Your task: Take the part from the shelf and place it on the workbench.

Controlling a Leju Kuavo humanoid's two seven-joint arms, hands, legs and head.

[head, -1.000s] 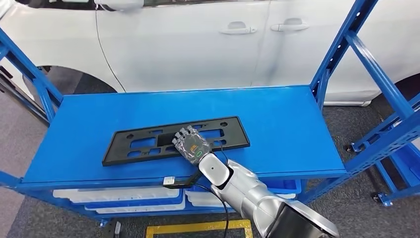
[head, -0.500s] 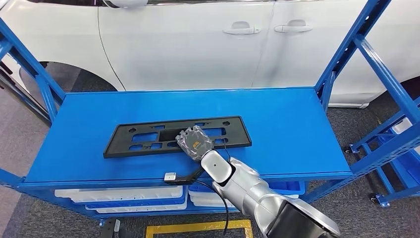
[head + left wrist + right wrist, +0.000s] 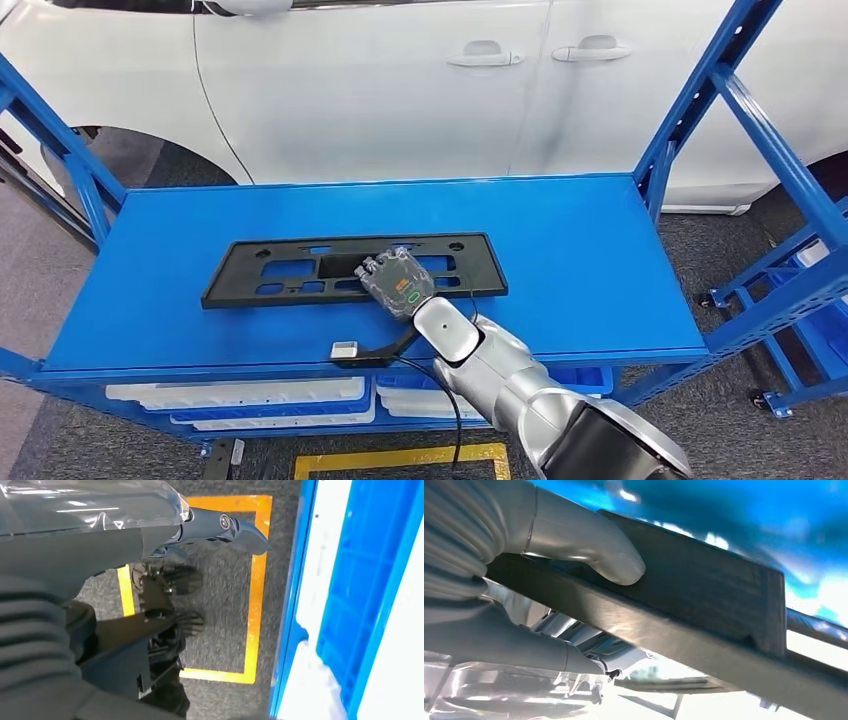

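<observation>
Pick-up step: right hand [image 3: 398,287] grips the part's near edge just above the shelf.
Left hand [image 3: 220,527] hangs empty, fingers open; black part [image 3: 300,272] is held just above mid-shelf [image 3: 580,250]; next likely a further level lift, white car [image 3: 400,80] behind.

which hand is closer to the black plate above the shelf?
Right. The right hand grips the black plate at its near edge just above the shelf; the left hand hangs over the floor, off the plate.

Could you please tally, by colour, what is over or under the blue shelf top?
Black: 1, the part, held by the right hand.
White: 4, the trays underneath.
Blue: 2, the bins underneath.
Total: 7.
</observation>
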